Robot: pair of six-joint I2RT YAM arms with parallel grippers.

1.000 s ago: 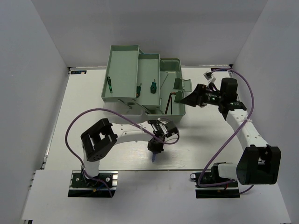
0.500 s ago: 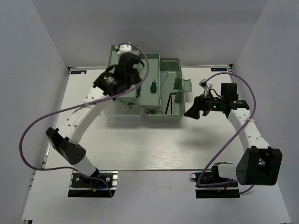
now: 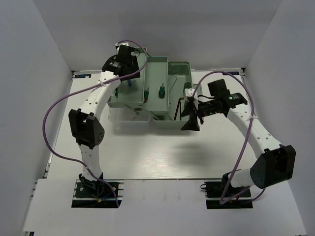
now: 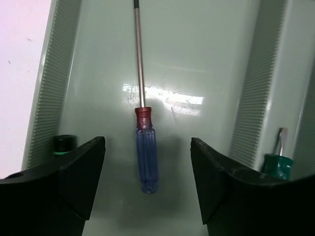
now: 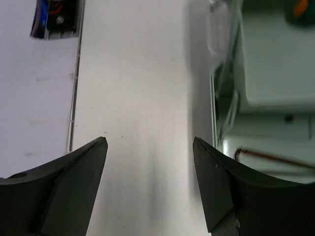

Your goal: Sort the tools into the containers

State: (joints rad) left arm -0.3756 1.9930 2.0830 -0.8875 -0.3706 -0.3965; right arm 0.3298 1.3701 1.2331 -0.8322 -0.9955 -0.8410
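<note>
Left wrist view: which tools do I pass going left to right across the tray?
Dark, green-banded tool end → blue-handled screwdriver → green-handled screwdriver, which is beyond the ribbed tray wall.

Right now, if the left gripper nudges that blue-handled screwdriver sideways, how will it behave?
Probably rolls: the blue-handled screwdriver has a rounded handle and lies loose on the glossy tray floor. Its thin metal shaft looks stiff and light.

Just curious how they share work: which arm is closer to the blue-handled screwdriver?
Left. The left gripper hangs open directly over the blue-handled screwdriver in a tray; the right gripper is over the table beside the toolbox.
</note>
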